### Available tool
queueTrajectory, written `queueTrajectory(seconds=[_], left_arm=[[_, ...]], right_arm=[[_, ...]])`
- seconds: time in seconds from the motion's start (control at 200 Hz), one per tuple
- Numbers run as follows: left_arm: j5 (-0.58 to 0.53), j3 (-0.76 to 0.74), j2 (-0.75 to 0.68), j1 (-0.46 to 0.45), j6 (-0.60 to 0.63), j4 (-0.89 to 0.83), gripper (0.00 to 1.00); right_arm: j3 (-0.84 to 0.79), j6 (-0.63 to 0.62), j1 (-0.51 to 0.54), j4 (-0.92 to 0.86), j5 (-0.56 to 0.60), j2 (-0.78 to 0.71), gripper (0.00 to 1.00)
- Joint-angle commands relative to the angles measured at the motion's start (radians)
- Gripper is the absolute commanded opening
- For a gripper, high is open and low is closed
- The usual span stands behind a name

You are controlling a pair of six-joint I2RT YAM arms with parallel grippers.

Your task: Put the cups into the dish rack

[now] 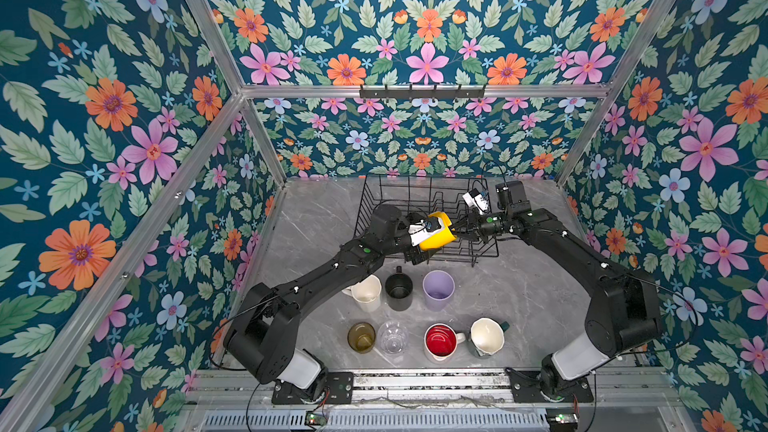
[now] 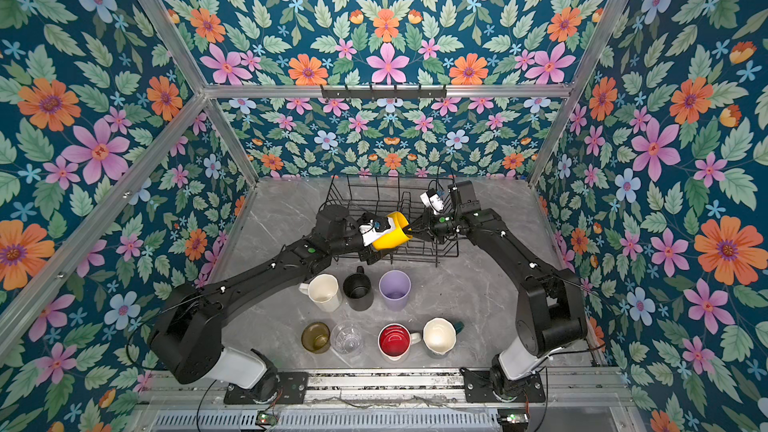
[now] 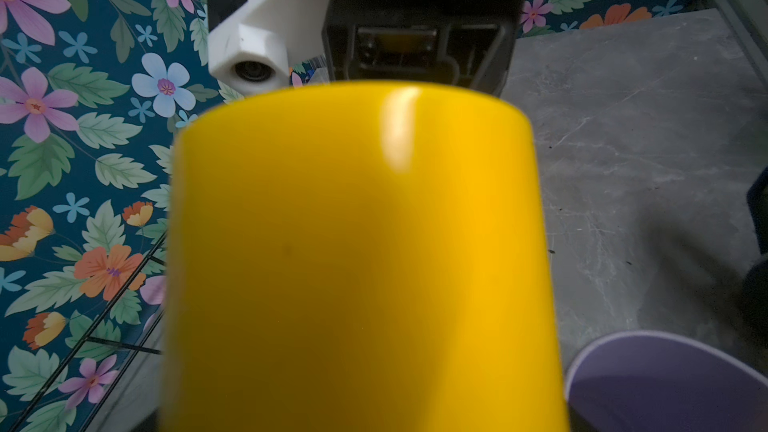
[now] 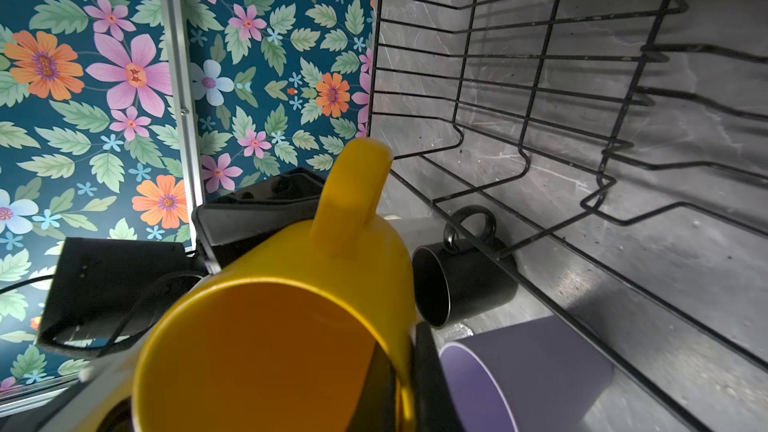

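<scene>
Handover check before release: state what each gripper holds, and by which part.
Both hold the glossy yellow mug: left gripper around its body, right gripper pinching its rim.

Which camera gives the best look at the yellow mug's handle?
The right wrist view: the yellow mug faces it mouth-first, handle in full sight. The left wrist view shows only the mug's smooth outer wall. In both top views the mug is small and its handle unclear.

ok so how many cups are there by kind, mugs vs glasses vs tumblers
mugs: 5 - yellow mug, cream mug, black mug, red-inside mug, teal-outside mug
glasses: 2 - olive glass, clear glass
tumblers: 1 - lilac tumbler
total: 8
</scene>
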Motion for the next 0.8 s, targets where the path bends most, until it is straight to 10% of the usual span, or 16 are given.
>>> queueTrajectory(seconds=[0.0, 0.795], left_arm=[[-0.011, -0.002, -0.010, 0.000, -0.019, 0.135, 0.10], [-0.085, -0.086, -0.071, -0.001, -0.024, 0.262, 0.96]], right_arm=[[-0.011, 0.032, 0.007, 0.037, -0.073, -0.008, 0.00], [-0.091, 0.203, 0.001, 0.244, -0.082, -0.097, 0.00]])
